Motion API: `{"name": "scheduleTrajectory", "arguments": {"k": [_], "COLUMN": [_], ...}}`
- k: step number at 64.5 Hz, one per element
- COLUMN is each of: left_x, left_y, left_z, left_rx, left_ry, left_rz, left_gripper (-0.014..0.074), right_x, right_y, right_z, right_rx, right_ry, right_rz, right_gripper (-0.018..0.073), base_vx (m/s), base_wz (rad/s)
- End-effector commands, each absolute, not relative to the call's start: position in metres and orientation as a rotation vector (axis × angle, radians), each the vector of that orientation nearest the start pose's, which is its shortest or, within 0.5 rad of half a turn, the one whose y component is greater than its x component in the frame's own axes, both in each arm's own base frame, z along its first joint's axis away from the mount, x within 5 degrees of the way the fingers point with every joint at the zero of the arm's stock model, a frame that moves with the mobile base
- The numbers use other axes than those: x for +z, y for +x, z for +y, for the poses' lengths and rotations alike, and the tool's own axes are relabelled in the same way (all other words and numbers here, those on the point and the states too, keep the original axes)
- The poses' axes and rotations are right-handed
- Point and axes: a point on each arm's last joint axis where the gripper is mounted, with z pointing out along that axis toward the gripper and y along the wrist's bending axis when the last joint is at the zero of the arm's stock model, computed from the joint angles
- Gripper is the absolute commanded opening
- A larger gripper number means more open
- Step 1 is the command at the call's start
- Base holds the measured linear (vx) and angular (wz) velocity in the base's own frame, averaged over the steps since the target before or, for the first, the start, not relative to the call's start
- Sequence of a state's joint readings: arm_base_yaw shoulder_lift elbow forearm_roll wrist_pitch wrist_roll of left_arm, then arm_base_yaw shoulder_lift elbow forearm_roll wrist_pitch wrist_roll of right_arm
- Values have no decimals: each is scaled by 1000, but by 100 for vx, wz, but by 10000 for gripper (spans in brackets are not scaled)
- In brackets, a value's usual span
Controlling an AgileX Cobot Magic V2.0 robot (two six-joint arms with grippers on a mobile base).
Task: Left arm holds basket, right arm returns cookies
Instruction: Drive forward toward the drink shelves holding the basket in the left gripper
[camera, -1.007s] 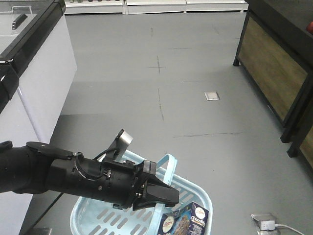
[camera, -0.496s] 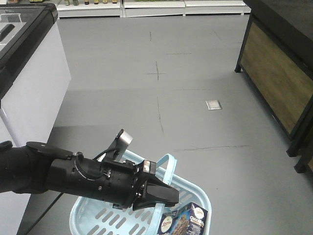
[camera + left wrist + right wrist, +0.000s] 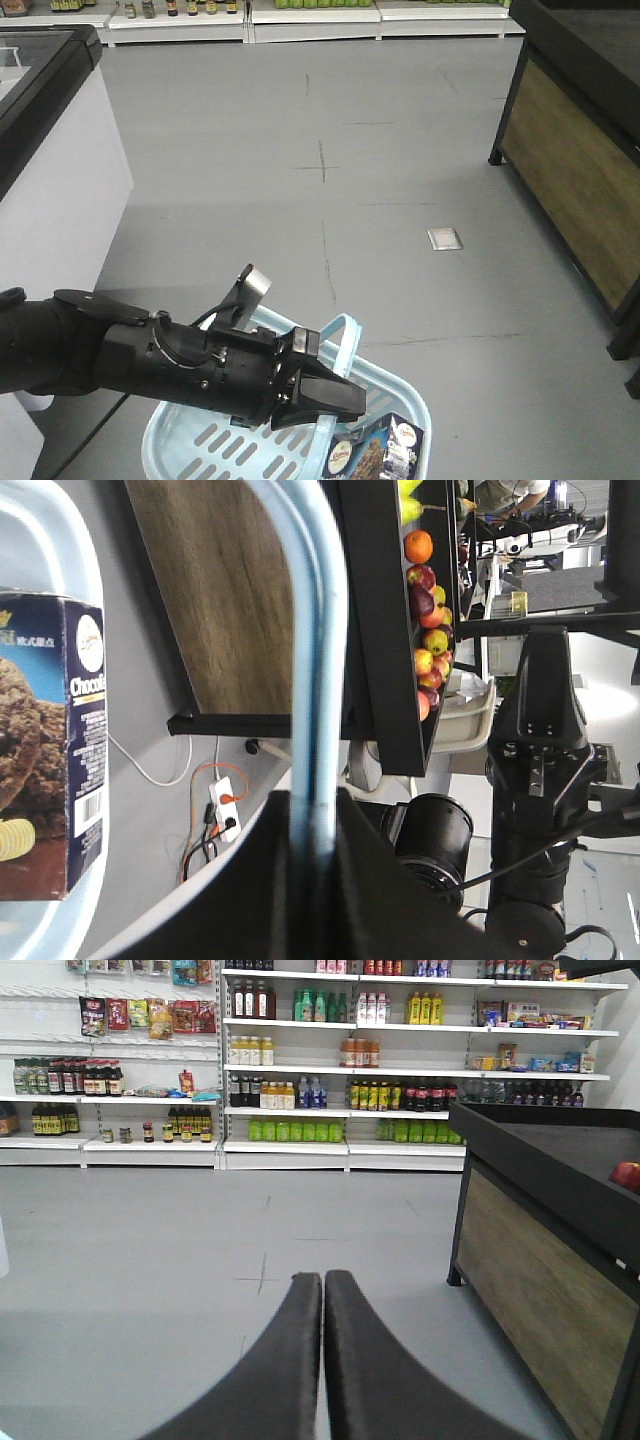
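Even, cool shop light, sharp far off and soft up close.
Overhead light lies flat on the grey floor (image 3: pixel 400 200), with a soft shadow beside the white counter (image 3: pixel 50 200). The basket (image 3: pixel 310 630) handle blurs near the left wrist lens, the black left arm (image 3: pixel 150 355) shows little detail, and the shelves (image 3: pixel 350 1060) look bright and clear.

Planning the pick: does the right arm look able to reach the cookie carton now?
Probably, not at once: the navy cookie carton sits uncovered in the light blue slotted plastic basket, but the black right pincer is shut and faces the shelves.
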State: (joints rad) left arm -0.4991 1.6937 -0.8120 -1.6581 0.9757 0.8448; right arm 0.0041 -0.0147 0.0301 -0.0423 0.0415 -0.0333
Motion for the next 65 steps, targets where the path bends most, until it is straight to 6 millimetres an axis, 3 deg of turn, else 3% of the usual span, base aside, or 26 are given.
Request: {"name": "scheduleTrajectory", "arguments": {"k": [1,65], "left_x": [233,233], "left_y": [230,230], "left_z": [-215,-215], "left_rx": [-1896,-1896], "left_ry": [177,177], "left_rz": [2385,2385], "left_gripper": [-6,-6], "right_x": [207,207], "right_y": [55,55], "right_z": [0,0], "right_rx": [-62,-62], "right_ry": [-64,-64], "right_rz": [1459,1459], "right_gripper": [-8,-8], "base_vx": [34,37], "base_wz": [1,4]}}
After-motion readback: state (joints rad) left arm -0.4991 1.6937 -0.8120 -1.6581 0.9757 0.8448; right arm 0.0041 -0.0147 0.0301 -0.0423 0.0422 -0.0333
